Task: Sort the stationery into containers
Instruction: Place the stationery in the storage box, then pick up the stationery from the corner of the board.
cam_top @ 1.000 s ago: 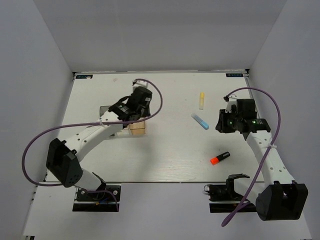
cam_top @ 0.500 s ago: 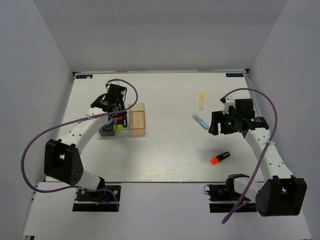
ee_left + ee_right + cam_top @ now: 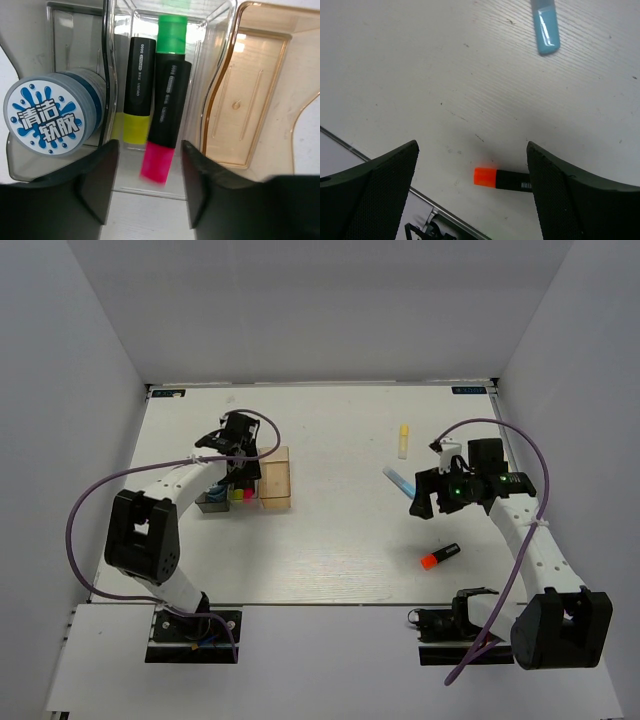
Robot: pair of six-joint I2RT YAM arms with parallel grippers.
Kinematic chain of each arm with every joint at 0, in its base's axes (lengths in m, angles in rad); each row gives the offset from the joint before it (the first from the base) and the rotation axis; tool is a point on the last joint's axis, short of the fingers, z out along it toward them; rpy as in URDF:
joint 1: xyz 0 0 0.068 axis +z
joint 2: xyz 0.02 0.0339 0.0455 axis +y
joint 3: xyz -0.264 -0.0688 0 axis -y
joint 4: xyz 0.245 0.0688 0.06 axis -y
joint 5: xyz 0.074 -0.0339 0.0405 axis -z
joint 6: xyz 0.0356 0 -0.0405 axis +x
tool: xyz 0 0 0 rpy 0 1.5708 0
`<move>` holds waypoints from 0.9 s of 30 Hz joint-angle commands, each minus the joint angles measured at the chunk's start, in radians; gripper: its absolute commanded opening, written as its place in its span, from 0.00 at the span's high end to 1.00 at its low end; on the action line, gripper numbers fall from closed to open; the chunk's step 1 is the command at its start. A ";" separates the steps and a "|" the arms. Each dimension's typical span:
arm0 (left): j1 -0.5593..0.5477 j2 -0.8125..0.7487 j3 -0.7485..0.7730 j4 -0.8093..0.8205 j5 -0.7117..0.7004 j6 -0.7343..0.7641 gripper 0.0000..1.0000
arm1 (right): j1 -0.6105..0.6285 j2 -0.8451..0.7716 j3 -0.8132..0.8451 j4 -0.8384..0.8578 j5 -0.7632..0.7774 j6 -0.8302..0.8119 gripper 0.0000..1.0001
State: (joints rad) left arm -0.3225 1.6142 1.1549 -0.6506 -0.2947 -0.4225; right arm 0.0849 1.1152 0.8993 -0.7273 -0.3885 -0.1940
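My left gripper (image 3: pixel 150 187) (image 3: pixel 238 452) hangs open over the clear container (image 3: pixel 212 70) (image 3: pixel 240 492). A pink-ended highlighter (image 3: pixel 159 161), blurred, lies free between the fingers in that box, beside a yellow-ended one (image 3: pixel 136 127) and a green-ended one (image 3: pixel 172 34). The blue-white roll (image 3: pixel 50 119) sits in the dark grey container (image 3: pixel 30 170). The amber container (image 3: pixel 252 100) (image 3: pixel 276 480) holds nothing. My right gripper (image 3: pixel 471 147) (image 3: pixel 423 498) is wide open above the table, with the orange-ended highlighter (image 3: pixel 502 179) (image 3: pixel 439 557) lying below it, untouched.
A light blue highlighter (image 3: pixel 398 480) (image 3: pixel 545 30) lies on the table just left of my right gripper. A pale yellow one (image 3: pixel 404 440) lies farther back. The table's near edge (image 3: pixel 380 170) runs close to the orange highlighter.
My left gripper shifted from the amber box to over the clear box and opened, letting go of the pink highlighter. My right gripper opened wide and swung left, nearer the orange highlighter.
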 commanded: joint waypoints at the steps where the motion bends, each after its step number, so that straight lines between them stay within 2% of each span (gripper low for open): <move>1: 0.008 -0.008 0.052 0.009 -0.007 0.013 0.30 | -0.005 -0.026 -0.010 -0.035 -0.124 -0.099 0.10; 4: 0.010 -0.014 0.083 -0.010 -0.008 0.025 0.23 | -0.004 -0.026 -0.016 -0.037 -0.161 -0.143 0.10; 6: 0.010 -0.026 0.109 -0.035 0.003 0.025 0.24 | -0.002 -0.018 -0.011 -0.049 -0.191 -0.185 0.10; 7: 0.010 -0.065 0.111 -0.040 0.023 0.034 0.43 | -0.002 -0.015 -0.002 -0.081 -0.202 -0.281 0.12; 8: 0.010 -0.083 0.105 -0.046 0.035 0.037 0.64 | -0.004 -0.015 0.000 -0.102 -0.217 -0.345 0.23; 9: 0.010 -0.126 0.098 -0.046 0.072 0.040 0.87 | -0.007 -0.015 -0.003 -0.195 -0.296 -0.518 0.31; 10: 0.008 -0.149 0.092 -0.046 0.094 0.050 1.00 | -0.007 -0.026 -0.005 -0.243 -0.318 -0.805 0.40; 11: 0.008 -0.222 0.068 -0.050 0.158 0.054 1.00 | -0.008 -0.038 -0.037 -0.282 -0.331 -0.940 0.49; 12: 0.008 -0.252 0.056 -0.066 0.178 0.056 1.00 | -0.008 -0.044 -0.055 -0.340 -0.297 -1.067 0.49; 13: 0.010 -0.278 0.043 -0.078 0.196 0.068 0.98 | -0.008 -0.072 -0.095 -0.359 -0.241 -1.346 0.49; 14: 0.010 -0.307 0.007 -0.092 0.238 0.071 0.75 | -0.008 -0.080 -0.117 -0.350 -0.215 -1.410 0.49; 15: 0.008 -0.394 -0.032 -0.116 0.249 0.091 0.58 | -0.014 -0.087 -0.163 -0.340 -0.173 -1.500 0.49; 16: 0.008 -0.422 -0.064 -0.132 0.259 0.111 0.47 | -0.016 -0.089 -0.169 -0.339 -0.141 -1.580 0.48; 18: 0.004 -0.534 -0.149 -0.174 0.279 0.137 0.30 | -0.031 -0.043 -0.151 -0.386 -0.121 -1.646 0.46; 20: -0.010 -0.631 -0.205 -0.178 0.284 0.139 0.24 | -0.049 0.006 -0.123 -0.493 -0.122 -1.746 0.45; 22: -0.009 -0.738 -0.294 -0.185 0.292 0.136 0.23 | -0.071 0.043 -0.086 -0.543 -0.109 -1.789 0.41; 27: -0.010 -0.844 -0.408 -0.190 0.261 0.128 0.20 | -0.073 0.051 -0.168 -0.384 -0.041 -1.840 0.40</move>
State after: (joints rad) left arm -0.3298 0.8036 0.7872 -0.8288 -0.0395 -0.3035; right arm 0.0166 1.1664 0.7586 -1.1412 -0.4713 -1.8904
